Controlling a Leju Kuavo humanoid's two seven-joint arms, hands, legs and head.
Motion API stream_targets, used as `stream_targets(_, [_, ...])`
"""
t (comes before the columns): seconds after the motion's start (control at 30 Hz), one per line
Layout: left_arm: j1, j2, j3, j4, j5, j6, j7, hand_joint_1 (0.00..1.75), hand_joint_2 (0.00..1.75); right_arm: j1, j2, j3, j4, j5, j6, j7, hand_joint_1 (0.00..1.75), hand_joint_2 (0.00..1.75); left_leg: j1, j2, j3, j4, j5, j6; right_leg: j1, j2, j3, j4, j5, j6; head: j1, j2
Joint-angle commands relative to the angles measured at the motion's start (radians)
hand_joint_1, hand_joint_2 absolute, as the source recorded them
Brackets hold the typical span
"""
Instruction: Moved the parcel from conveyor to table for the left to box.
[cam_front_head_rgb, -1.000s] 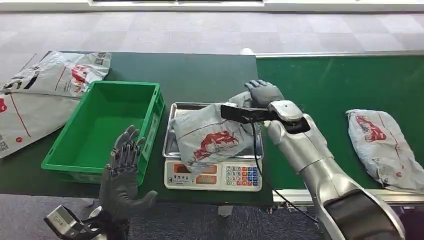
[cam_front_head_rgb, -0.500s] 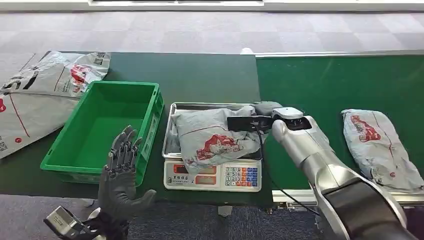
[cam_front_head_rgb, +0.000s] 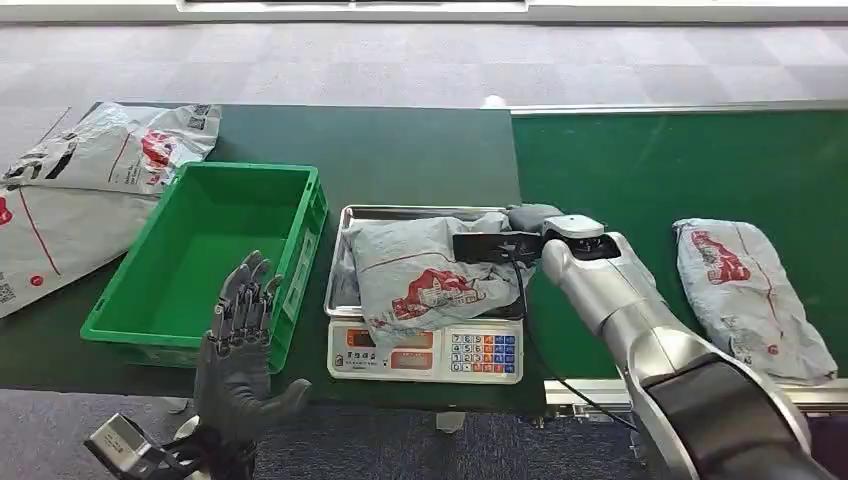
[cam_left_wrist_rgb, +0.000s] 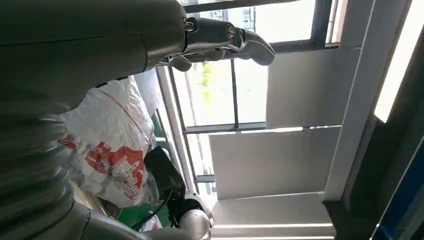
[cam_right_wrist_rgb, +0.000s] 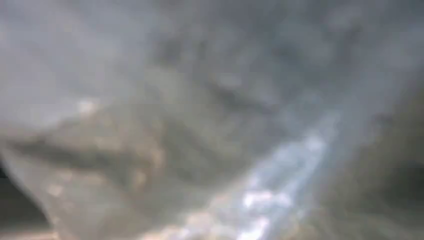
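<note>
The parcel (cam_front_head_rgb: 425, 270) lies on the scale tray (cam_front_head_rgb: 340, 275). The right robot hand (cam_front_head_rgb: 530, 216) rests at its edge; its grasp cannot be determined. The left robot hand (cam_front_head_rgb: 240, 345) is spread wide, empty.

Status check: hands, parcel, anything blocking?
Left hand open, raised by green bin. Right hand at parcel; grip unclear. Parcel on scale. Nothing blocking.

Grey parcel (cam_front_head_rgb: 425, 270) on scale tray (cam_front_head_rgb: 341, 268), right hand (cam_front_head_rgb: 533, 216) at its far edge. Left hand (cam_front_head_rgb: 240, 345) raised, fingers spread, beside green crate (cam_front_head_rgb: 300, 245). Second parcel (cam_front_head_rgb: 745, 295) on conveyor (cam_front_head_rgb: 640, 160).
</note>
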Motion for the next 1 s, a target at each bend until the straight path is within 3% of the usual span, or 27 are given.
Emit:
stream_targets(0.03, [-0.003,0.023,0.022,0.024,-0.004,0.002,0.005,0.0,1.75,-0.042,0.014,0.035,0.078,-0.004,0.006,0.0,0.0,0.0,0.0,0.002,0.002,-0.002,0.0,0.0,0.0,0.001,0.002,-0.002,0.0,-0.001,0.0,0.0])
stream_targets(0.2, [0.003,0.023,0.023,0.015,-0.005,0.007,0.005,0.0,1.75,-0.045,0.016,0.028,0.074,-0.016,-0.001,-0.004,0.0,0.0,0.0,0.002,0.002,-0.001,0.0,0.0,0.0,0.001,0.001,-0.001,0.0,-0.001,0.0,0.0])
stream_targets(0.23, [0.011,0.034,0.017,-0.003,-0.014,0.009,0.005,0.0,1.75,-0.035,0.009,-0.013,0.037,-0.101,0.011,-0.164,0.0,0.0,0.0,0.003,0.003,-0.002,0.0,0.0,0.0,0.002,0.002,-0.002,0.0,-0.001,0.0,0.0])
stream_targets(0.27, [0.016,0.037,0.019,-0.009,-0.012,0.007,0.005,0.0,1.75,-0.043,-0.009,-0.009,0.031,-0.109,0.018,-0.216,0.0,0.0,0.0,0.003,0.003,-0.002,0.0,0.0,0.001,0.001,0.003,-0.003,0.001,-0.001,0.0,0.0])
stream_targets(0.4, [0.018,0.039,0.021,-0.011,-0.009,0.005,0.005,0.0,1.75,-0.05,-0.021,-0.008,0.027,-0.112,0.028,-0.228,0.0,0.0,0.0,0.002,0.002,-0.002,0.0,0.0,0.0,0.0,0.002,-0.002,0.0,-0.001,0.0,0.0])
stream_targets(0.53, [0.021,0.046,0.03,-0.033,-0.011,0.022,0.005,0.0,1.75,-0.033,-0.053,-0.004,-0.085,-0.179,-0.059,-0.371,0.0,0.0,0.001,-0.001,0.001,-0.001,0.0,0.0,0.001,-0.001,0.001,-0.002,0.0,-0.001,0.0,0.0])
stream_targets(0.6, [0.036,0.05,0.037,-0.055,-0.011,0.026,0.005,0.0,1.75,-0.023,-0.085,0.02,-0.217,-0.233,-0.037,-0.441,0.0,0.0,0.0,0.0,0.001,-0.001,0.0,0.0,0.0,-0.001,0.001,-0.001,0.0,-0.001,0.0,0.0])
stream_targets(0.7, [0.05,0.046,0.049,-0.076,-0.012,0.027,0.005,0.0,1.75,0.025,-0.145,0.052,-0.445,-0.289,0.002,-0.459,0.0,0.0,0.0,0.001,-0.001,0.0,0.0,0.0,0.0,0.001,-0.002,0.0,0.0,0.0,0.0,0.0])
stream_targets(0.8, [0.057,0.035,0.061,-0.077,-0.012,0.018,0.005,0.0,1.75,0.037,-0.185,0.084,-0.553,-0.314,0.04,-0.43,0.0,0.0,0.0,-0.001,0.0,-0.001,0.0,0.0,0.0,-0.001,0.0,-0.001,-0.001,-0.001,0.0,0.0])
stream_targets(1.0, [0.063,0.021,0.09,-0.083,-0.014,0.004,0.005,0.0,1.75,-0.038,-0.2,0.136,-0.478,-0.365,0.032,-0.464,0.0,0.0,0.0,0.001,-0.001,0.0,0.0,0.0,-0.001,0.001,-0.001,0.0,0.0,0.0,0.0,0.0])
